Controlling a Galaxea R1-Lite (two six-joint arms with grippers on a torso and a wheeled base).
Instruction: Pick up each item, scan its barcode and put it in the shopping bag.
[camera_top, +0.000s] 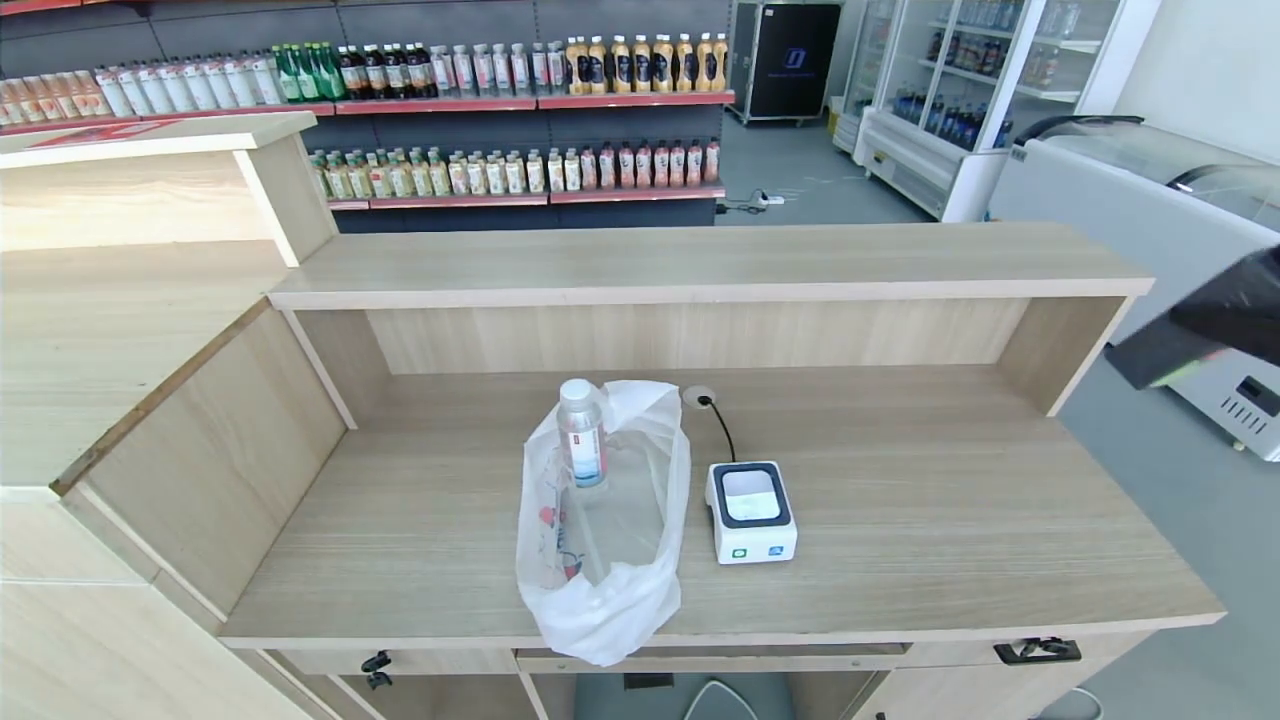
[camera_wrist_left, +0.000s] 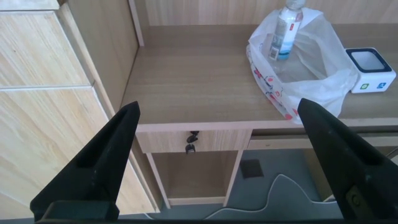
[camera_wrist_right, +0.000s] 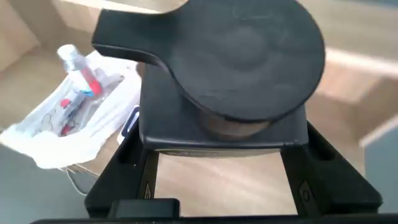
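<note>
The left gripper (camera_wrist_left: 219, 106) is hanging with its two fingers (camera_wrist_left: 106, 162) spread wide apart and gripping nothing, low off the front left corner of the wooden counter (camera_top: 950, 500); the right gripper (camera_wrist_right: 219, 168) is sitting off the counter's right end, and whether it is apart or together cannot be told; on the counter the white plastic shopping bag (camera_top: 610, 590) is lying open, its mouth drooping over the front edge; a clear drink bottle (camera_top: 582, 435) is standing upright inside it; the barcode scanner (camera_top: 750, 510) is sitting just beside the bag on its right, with its black cable (camera_top: 722, 430) running back to a hole in the counter.
</note>
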